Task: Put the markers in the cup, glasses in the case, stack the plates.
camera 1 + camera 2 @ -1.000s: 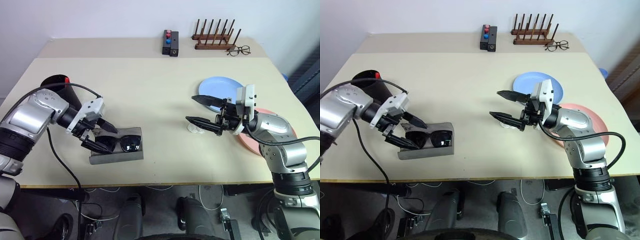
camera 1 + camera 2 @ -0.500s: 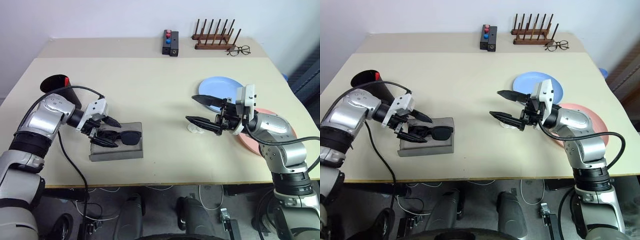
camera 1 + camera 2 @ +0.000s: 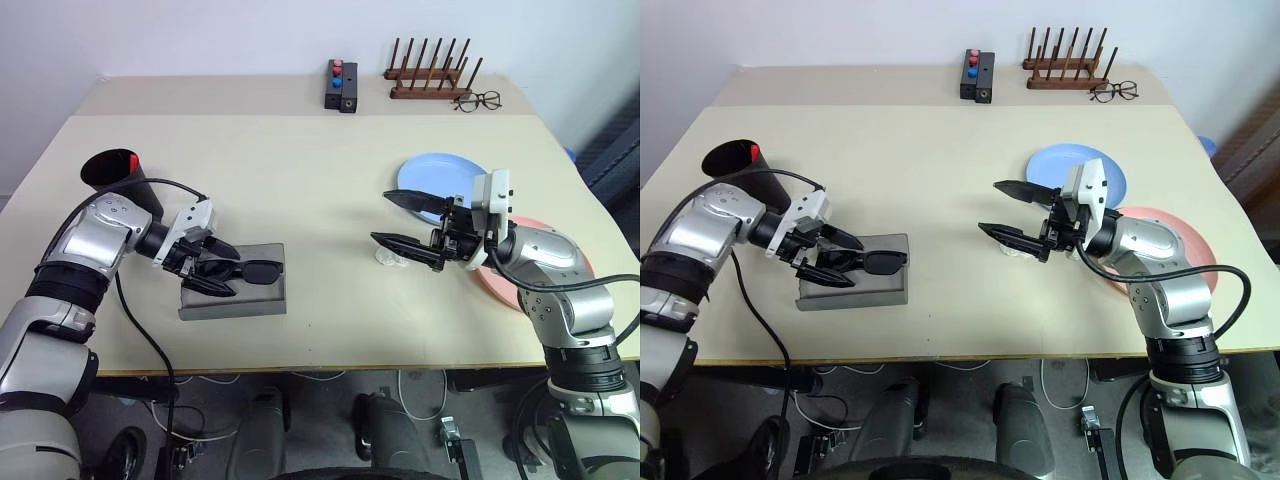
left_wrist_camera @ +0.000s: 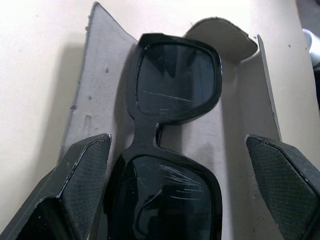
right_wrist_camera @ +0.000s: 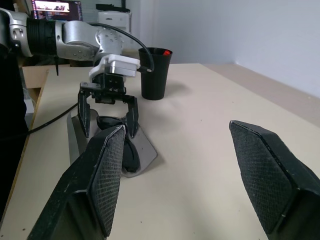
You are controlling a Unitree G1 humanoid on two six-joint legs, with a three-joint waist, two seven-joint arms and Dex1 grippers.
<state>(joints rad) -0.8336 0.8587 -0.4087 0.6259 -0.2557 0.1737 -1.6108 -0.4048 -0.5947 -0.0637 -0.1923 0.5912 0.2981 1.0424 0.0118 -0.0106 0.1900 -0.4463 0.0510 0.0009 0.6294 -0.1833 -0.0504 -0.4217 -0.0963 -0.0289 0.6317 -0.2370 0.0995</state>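
Step in hand: I judge I'm on the glasses-in-case step. The sunglasses (image 4: 170,150) lie lenses-up in the grey case (image 3: 233,297) at the near left of the worktop (image 3: 300,180).
Left claw: my left claw (image 3: 216,269) sits spread wide over the left end of the case, 1 finger on each side of the sunglasses frame with a gap on both sides in the left wrist view, so it grips nothing.
Right claw: my right claw (image 3: 400,220) hangs open and empty above the middle right of the worktop, pointing left.
Next move: I think the sunglasses are seated, so I'd lift the left claw straight up clear of the frame without nudging it, then go to the plates.
Plates: 2, a light blue plate (image 3: 430,175) and a salmon pink plate (image 3: 560,262) just right and nearer of it, side by side, not yet stacked.
Cup: 1 black cup (image 3: 120,175) at far left, just beyond the left arm.
Markers: I can count only 1 red tip (image 3: 134,160) showing at the cup's rim; a second I cannot make out.
Extras: 1 wire-framed spectacles (image 3: 478,100), 1 wooden peg rack (image 3: 430,72) and 1 black box (image 3: 340,86) along the far edge, plus 1 small clear object (image 3: 388,257) under the right claw.
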